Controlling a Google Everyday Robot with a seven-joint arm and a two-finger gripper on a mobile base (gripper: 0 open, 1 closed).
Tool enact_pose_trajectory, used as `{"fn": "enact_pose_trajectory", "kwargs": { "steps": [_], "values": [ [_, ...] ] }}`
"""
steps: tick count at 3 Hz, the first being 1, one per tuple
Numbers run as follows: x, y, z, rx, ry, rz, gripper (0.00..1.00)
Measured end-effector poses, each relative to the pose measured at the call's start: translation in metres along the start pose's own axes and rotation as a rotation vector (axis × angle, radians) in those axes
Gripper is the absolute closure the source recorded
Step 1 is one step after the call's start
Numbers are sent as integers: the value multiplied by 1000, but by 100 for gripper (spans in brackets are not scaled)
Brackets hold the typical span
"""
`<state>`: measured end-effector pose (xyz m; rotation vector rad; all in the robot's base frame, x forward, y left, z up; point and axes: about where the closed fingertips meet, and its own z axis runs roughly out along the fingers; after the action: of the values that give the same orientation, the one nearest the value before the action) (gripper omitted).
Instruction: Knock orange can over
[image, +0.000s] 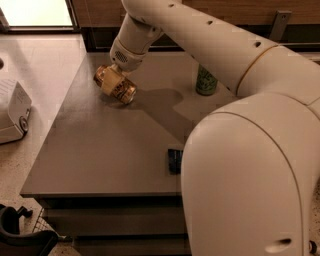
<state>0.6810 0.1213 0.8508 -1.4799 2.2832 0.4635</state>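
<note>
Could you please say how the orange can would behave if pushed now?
The orange can, tipped steeply in the pincer's grip at the far left of the table, is round-sided but held, so it would probably not roll. Being held, it likely hardly shifts.

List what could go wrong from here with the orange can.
1. The orange can is tipped over at the pincer, near the far left edge of the table; it might roll off once let go.
2. The arm passes right by the green can; a swing could topple that one too.
</note>
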Motion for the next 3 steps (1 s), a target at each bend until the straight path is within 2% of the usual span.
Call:
{"fn": "enact_pose_trajectory", "kwargs": {
  "steps": [1,2,3],
  "values": [
    [-6,2,20,-16,50,-6,100],
    [-6,3,22,-20,52,-7,84],
    [-5,4,26,-25,57,-8,51]
  ]
}}
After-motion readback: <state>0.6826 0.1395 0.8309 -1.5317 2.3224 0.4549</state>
